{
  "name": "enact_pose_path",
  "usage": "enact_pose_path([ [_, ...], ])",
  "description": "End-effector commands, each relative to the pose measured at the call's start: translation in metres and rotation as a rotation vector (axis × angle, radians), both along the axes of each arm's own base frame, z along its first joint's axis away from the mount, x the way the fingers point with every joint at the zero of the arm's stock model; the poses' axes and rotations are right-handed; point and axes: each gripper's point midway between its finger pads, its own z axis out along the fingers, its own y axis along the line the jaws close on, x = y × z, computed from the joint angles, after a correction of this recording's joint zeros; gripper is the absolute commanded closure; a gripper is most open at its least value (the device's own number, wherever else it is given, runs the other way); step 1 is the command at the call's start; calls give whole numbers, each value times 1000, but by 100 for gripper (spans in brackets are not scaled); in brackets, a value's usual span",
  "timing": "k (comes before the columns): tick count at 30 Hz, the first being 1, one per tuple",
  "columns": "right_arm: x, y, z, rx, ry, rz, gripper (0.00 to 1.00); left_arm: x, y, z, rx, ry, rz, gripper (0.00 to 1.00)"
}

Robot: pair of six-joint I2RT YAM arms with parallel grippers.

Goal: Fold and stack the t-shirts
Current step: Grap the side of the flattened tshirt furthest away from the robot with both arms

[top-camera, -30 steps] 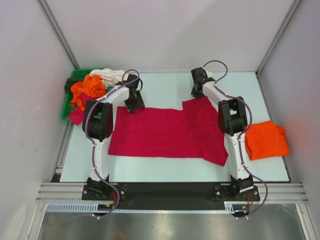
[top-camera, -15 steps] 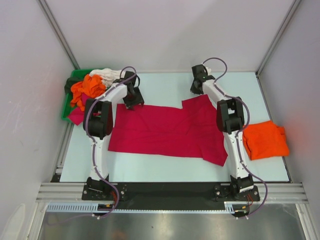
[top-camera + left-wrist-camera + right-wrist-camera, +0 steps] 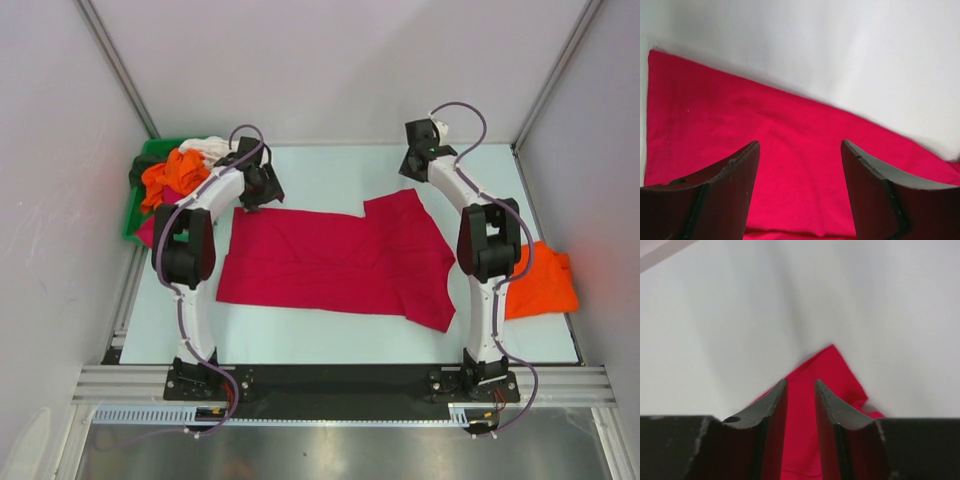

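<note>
The large crimson-red t-shirt [image 3: 330, 260] lies flat across the middle of the table, folded into a long band with a sleeve flap at the lower right. My left gripper [image 3: 257, 190] hovers over its far left corner, jaws wide open and empty; the left wrist view shows the red cloth [image 3: 715, 110] below the gripper [image 3: 800, 145]. My right gripper [image 3: 420, 165] is just beyond the shirt's far right corner, jaws narrowly apart with nothing between them [image 3: 801, 382]; the red corner [image 3: 832, 365] lies on the table beneath.
A folded orange t-shirt [image 3: 545, 285] lies at the right edge, partly behind the right arm. A green bin [image 3: 133, 215] at the far left holds orange [image 3: 170, 175], white [image 3: 205, 148], dark [image 3: 140, 170] and magenta [image 3: 150, 232] shirts in a heap. Walls close in both sides.
Both grippers have drawn back from the red shirt's far edge, the left one toward the bin, the right one to the right and farther away. The shirt has stayed flat.
</note>
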Motion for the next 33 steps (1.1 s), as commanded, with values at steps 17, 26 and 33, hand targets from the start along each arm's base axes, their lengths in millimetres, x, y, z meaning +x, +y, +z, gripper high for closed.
enact_pose_path([
  [17,-7,-38,-51,-60,89,-68,67,-31,12,20,-5,-69,35,28],
  [26,3,-26,-70,-68,109,-46,58,-40,15,18,1,-66,38,28],
  [33,7,-27,-83,-65,124,-50,56,-43,18,16,10,-64,38,28],
])
